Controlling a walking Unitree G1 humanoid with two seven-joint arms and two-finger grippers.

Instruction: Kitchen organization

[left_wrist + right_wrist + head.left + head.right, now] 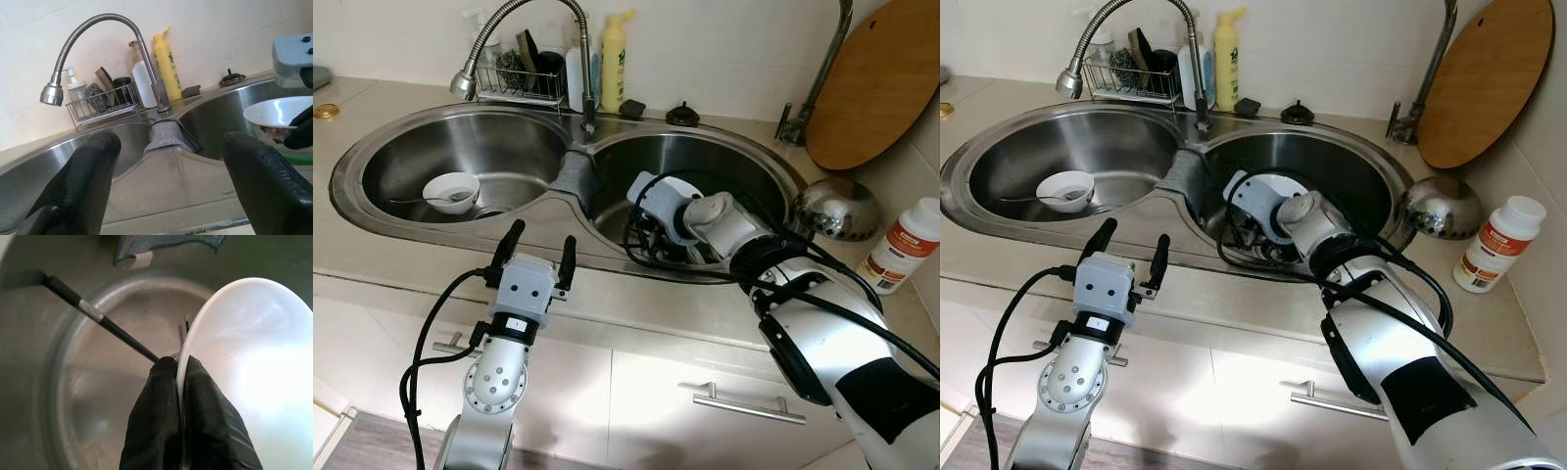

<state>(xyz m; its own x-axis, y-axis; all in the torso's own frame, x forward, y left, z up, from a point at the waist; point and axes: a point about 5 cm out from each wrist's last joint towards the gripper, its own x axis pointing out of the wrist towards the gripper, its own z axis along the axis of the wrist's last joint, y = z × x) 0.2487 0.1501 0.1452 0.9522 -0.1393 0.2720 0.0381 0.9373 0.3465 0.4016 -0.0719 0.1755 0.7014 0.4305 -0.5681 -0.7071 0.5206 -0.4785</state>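
The left end effector hovers wide open and empty at the beige surface's front edge; beyond it, the right end effector pinches the rim of a white ceramic bowl inside the right steel sink basin; clearing dishes looks underway; next, lift the bowl clear without slipping.

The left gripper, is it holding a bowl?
No, the left gripper hovers open over the counter edge, holding nothing.

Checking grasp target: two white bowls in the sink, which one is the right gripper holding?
The white bowl in the right basin: the right gripper pinches its rim. The other bowl sits untouched in the left basin with a spoon in it.
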